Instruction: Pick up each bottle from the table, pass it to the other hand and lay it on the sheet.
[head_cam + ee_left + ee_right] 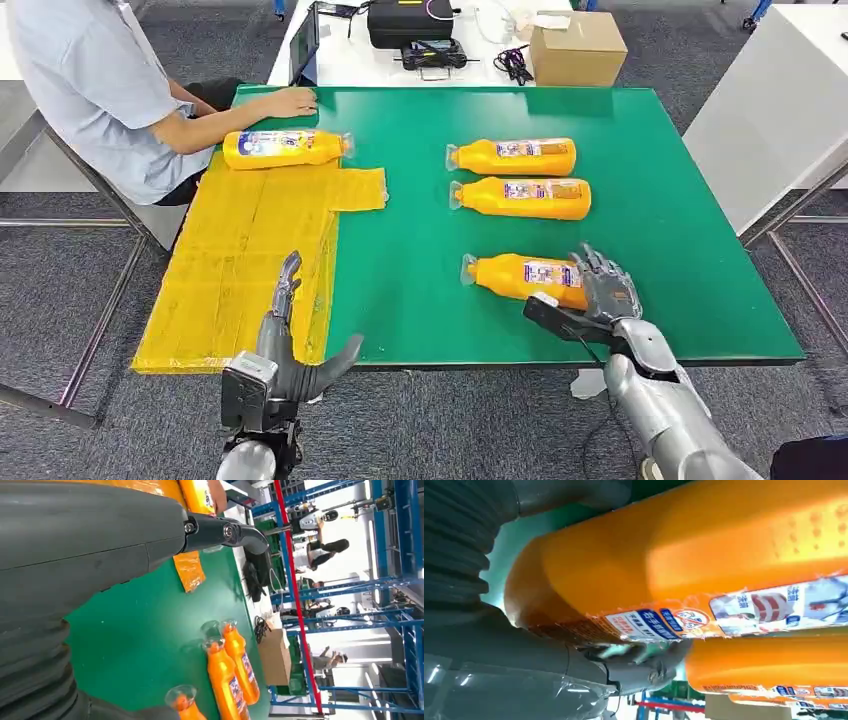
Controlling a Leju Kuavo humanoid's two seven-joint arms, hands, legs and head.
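Three orange bottles lie on the green table (420, 250); the nearest bottle (522, 275) (704, 565) has my right hand (605, 288) (524, 675) around its base end, fingers spread over the top and thumb along its near side. It still rests on the table. Two more bottles (515, 157) (525, 197) lie side by side behind it. Another bottle (285, 148) lies at the far end of the yellow sheet (240, 260). My left hand (292, 350) (100, 555) hovers over the sheet's near right corner, fingers apart and empty.
A person sits at the table's far left with a hand (290, 102) on the green top beside the sheet. Behind the table stand a cardboard box (577, 48), a black case (410, 22) and cables. A white table (780, 110) is to the right.
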